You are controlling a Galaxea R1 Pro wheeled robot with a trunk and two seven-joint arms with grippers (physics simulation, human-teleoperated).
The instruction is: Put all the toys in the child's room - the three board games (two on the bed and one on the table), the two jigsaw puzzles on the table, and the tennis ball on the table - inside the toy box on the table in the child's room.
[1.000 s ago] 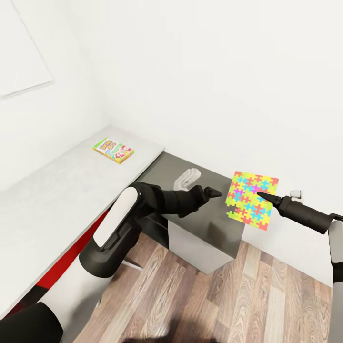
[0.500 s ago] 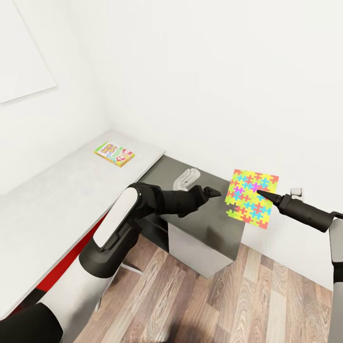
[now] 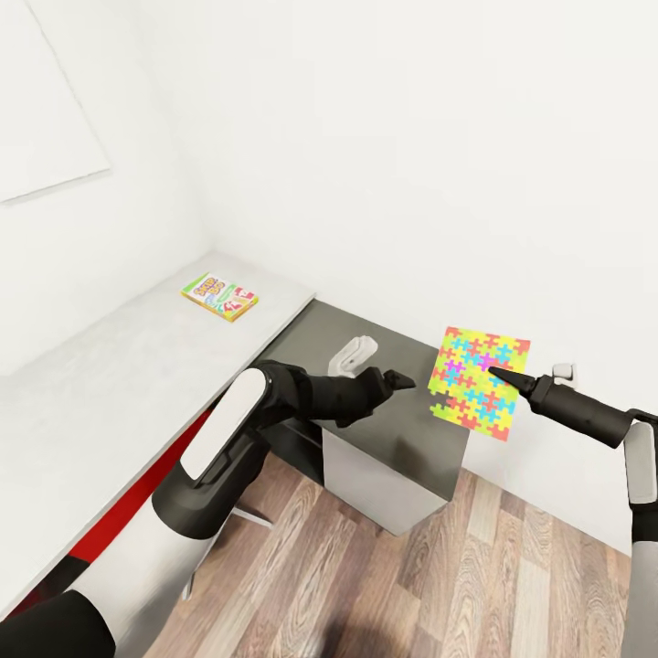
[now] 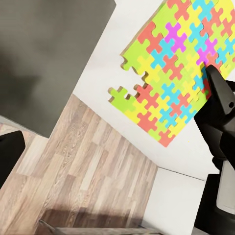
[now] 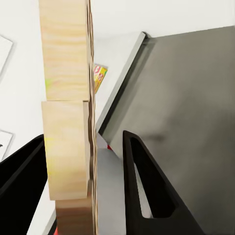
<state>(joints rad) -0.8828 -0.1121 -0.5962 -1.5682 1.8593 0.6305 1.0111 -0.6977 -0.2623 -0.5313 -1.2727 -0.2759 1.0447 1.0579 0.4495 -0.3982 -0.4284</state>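
Nearest, the left gripper (image 3: 399, 378) hung over the wood floor with nothing between its parted jaws, while the right gripper (image 3: 499, 373) was clamped on a jigsaw puzzle (image 3: 479, 384), held upright in mid-air. This looked like the carry step, with the toy box not yet reached. Farther off, a board game (image 3: 219, 295) lay on the table (image 3: 110, 375), still to collect.

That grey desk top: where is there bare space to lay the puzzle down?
Nearly all the desk top is bare, from the Skip-Bo box near its far corner towards the robot. The jigsaw puzzle hangs in the right fingers over the floor.
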